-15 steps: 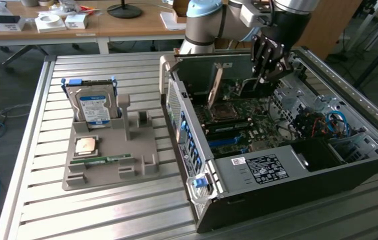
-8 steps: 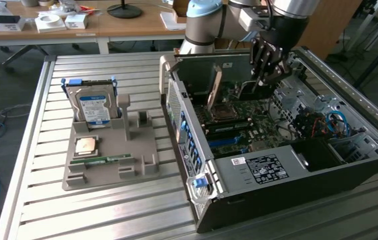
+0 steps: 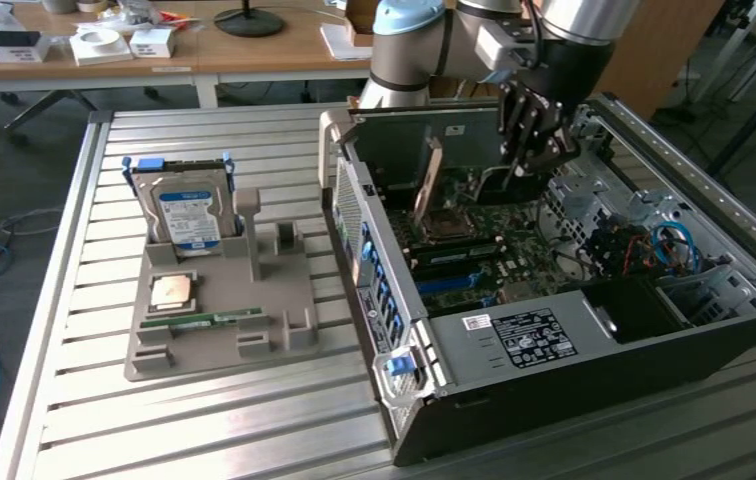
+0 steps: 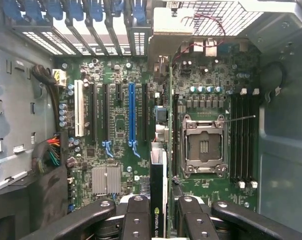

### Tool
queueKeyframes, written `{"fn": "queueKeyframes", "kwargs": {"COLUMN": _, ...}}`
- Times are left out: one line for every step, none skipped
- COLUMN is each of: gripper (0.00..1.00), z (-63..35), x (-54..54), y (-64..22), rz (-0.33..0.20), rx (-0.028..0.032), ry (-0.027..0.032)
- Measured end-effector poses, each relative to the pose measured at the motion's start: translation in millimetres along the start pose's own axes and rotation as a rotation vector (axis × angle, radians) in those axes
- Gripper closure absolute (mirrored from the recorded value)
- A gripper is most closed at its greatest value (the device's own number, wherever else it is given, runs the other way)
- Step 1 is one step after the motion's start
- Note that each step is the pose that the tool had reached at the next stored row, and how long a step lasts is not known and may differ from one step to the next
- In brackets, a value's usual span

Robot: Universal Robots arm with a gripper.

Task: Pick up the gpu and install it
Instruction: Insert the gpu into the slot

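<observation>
The gpu is a thin dark card seen edge-on, with a green-lettered label on its edge, clamped between my gripper's two black fingers. It hangs above the green motherboard, between the blue expansion slot and the open processor socket. In the exterior view my gripper reaches down into the open computer case, with the dark card below it, above the board. Whether the card touches a slot I cannot tell.
On the exterior view's left a grey holder carries a silver hard drive with a blue label, a processor chip and a green memory stick. Cable bundles line the case wall. A wooden desk stands behind.
</observation>
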State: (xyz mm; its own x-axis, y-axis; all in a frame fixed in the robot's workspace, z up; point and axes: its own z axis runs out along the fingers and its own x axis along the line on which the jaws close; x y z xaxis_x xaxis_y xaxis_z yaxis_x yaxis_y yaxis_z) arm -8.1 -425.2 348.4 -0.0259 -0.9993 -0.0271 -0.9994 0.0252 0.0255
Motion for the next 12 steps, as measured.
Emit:
{"fn": "queueKeyframes", "kwargs": {"gripper": 0.74, "z": 0.7, "x": 0.0, "y": 0.0, "rz": 0.0, "rx": 0.0, "ry": 0.0}}
{"fn": "queueKeyframes", "kwargs": {"gripper": 0.74, "z": 1.4, "x": 0.0, "y": -0.1, "rz": 0.0, "rx": 0.0, "ry": 0.0}}
{"fn": "queueKeyframes", "kwargs": {"gripper": 0.74, "z": 1.8, "x": 0.0, "y": -0.1, "rz": 0.0, "rx": 0.0, "ry": 0.0001}}
{"fn": "queueKeyframes", "kwargs": {"gripper": 0.74, "z": 1.8, "x": 0.0, "y": -0.1, "rz": 0.0, "rx": 0.0, "ry": 0.0002}}
{"fn": "queueKeyframes", "kwargs": {"gripper": 0.74, "z": 1.8, "x": 0.1, "y": -0.1, "rz": 0.0, "rx": -0.0001, "ry": 0.0003}}
{"fn": "queueKeyframes", "kwargs": {"gripper": 0.74, "z": 1.8, "x": 0.1, "y": -0.1, "rz": 0.0, "rx": 0.0, "ry": 0.0003}}
{"fn": "queueKeyframes", "kwargs": {"gripper": 0.74, "z": 1.8, "x": 0.1, "y": -0.1, "rz": 0.0, "rx": 0.0, "ry": 0.0002}}
{"fn": "queueKeyframes", "kwargs": {"gripper": 0.74, "z": 1.9, "x": 0.1, "y": -0.1, "rz": 0.0, "rx": 0.0, "ry": 0.0001}}
{"fn": "queueKeyframes", "kwargs": {"gripper": 0.74, "z": 1.9, "x": 0.1, "y": -0.1, "rz": 0.0, "rx": 0.0, "ry": 0.0001}}
{"fn": "queueKeyframes", "kwargs": {"gripper": 0.74, "z": 2.0, "x": 0.1, "y": -0.1, "rz": 0.0, "rx": 0.0, "ry": 0.0}}
{"fn": "queueKeyframes", "kwargs": {"gripper": 0.74, "z": 2.7, "x": 0.0, "y": -0.1, "rz": 0.0, "rx": 0.0002, "ry": -0.0004}}
{"fn": "queueKeyframes", "kwargs": {"gripper": 0.74, "z": 3.3, "x": 0.1, "y": -0.1, "rz": 0.0, "rx": 0.0001, "ry": -0.0003}}
